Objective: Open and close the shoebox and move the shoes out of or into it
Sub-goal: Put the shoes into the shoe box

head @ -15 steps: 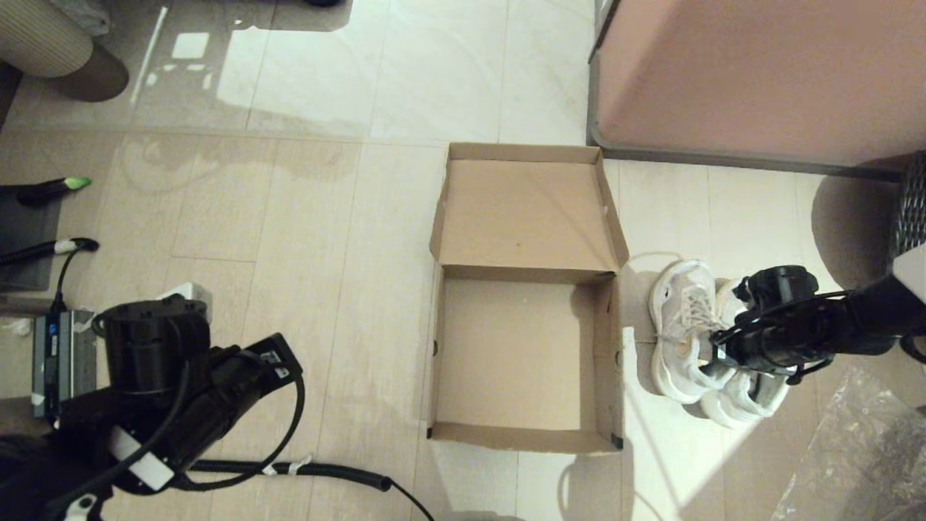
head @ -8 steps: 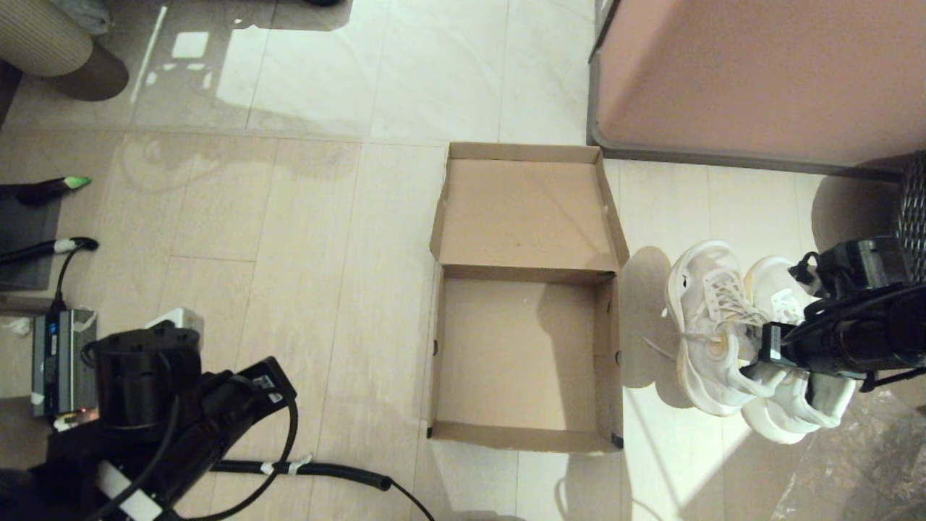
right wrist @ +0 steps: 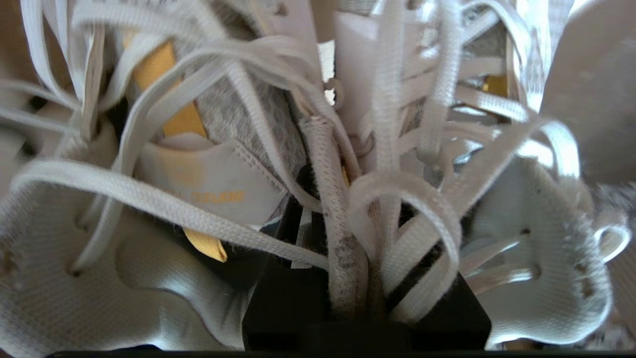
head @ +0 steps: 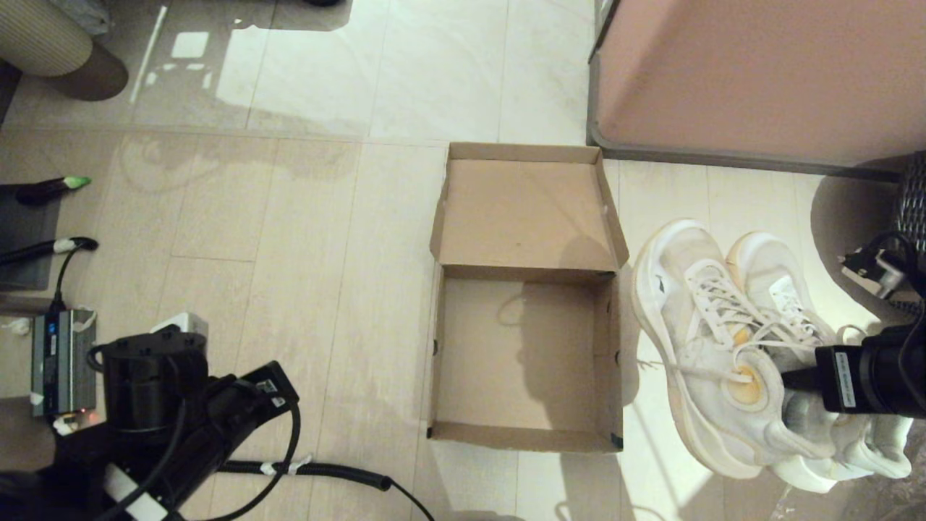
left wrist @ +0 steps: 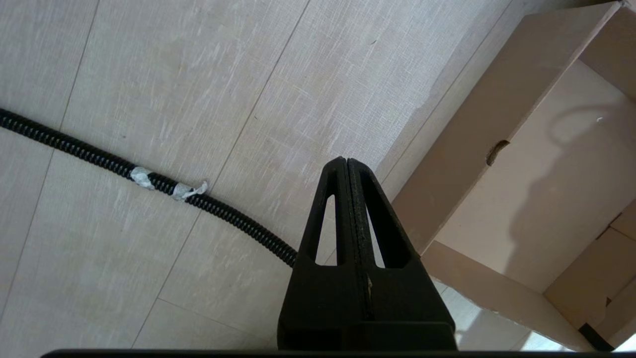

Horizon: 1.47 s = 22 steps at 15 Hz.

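Right gripper [head: 792, 380] pinches both shoes [head: 731, 347] by inner collars beside open shoebox [head: 524, 441]; loose laces risk snagging, grip slipping. Left gripper [left wrist: 347, 166] closed, empty.

The shoebox [head: 524, 362] sits on the floor [head: 289, 217] at the middle, its lid [head: 527, 210] laid back flat on the far side. The shoes [head: 752, 347] hang side by side to the right of the box, toes pointing away from the robot, gripped at their near ends by the right hand [head: 788, 380]. Behind them stands the cabinet [head: 759, 72]. The left hand [left wrist: 348, 169] hovers left of the box, over a cable [head: 325, 472] lying on the floor.
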{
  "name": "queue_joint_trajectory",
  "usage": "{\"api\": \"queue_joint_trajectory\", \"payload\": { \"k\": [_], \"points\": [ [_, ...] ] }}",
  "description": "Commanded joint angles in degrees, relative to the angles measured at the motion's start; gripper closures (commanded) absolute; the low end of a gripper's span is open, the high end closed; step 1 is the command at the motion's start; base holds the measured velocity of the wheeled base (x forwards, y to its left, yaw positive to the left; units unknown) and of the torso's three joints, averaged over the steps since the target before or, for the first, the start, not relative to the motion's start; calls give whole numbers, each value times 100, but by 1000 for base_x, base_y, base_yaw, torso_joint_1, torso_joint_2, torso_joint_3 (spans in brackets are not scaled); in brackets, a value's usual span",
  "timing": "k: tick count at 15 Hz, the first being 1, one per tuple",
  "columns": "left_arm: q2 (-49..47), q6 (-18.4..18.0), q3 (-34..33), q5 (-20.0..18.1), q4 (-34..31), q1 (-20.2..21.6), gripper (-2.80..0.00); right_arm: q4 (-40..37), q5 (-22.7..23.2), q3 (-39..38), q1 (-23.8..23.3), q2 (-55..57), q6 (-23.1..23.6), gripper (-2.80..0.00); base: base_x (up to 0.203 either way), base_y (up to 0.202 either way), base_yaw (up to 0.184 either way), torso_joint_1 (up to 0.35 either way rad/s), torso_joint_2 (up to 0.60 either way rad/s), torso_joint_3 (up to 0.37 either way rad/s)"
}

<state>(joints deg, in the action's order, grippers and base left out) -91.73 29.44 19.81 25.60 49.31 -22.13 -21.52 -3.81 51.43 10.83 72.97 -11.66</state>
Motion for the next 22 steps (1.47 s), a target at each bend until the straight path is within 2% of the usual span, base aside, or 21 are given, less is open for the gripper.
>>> {"api": "queue_joint_trajectory", "payload": {
  "k": [1,3,4,7,11,16,20,22],
  "points": [
    [-11,18,4,84,26,-2,0,-31,-115,-28,876,-159,-240,0,0,0,0,0,0,0],
    [5,9,-3,129,26,-2,0,-31,-265,-10,1597,158,-562,0,0,0,0,0,0,0],
    [7,0,-3,138,26,-2,0,15,-301,-10,1799,395,-651,0,0,0,0,0,0,0],
    [33,-17,5,194,26,6,0,663,-370,-31,2157,1116,-702,0,0,0,0,0,0,0],
    [42,-17,91,220,26,24,0,1613,-699,-30,2674,2322,-719,0,0,0,0,0,0,0],
    [48,0,93,349,26,42,0,2660,-963,62,2970,3675,-764,0,0,0,0,0,0,0],
    [43,0,41,349,26,42,0,3494,-1109,224,2991,4522,-780,0,0,0,0,0,0,0],
    [51,9,-22,349,26,42,0,3653,-1209,472,2987,4834,-859,0,0,0,0,0,0,0]
  ]
}}
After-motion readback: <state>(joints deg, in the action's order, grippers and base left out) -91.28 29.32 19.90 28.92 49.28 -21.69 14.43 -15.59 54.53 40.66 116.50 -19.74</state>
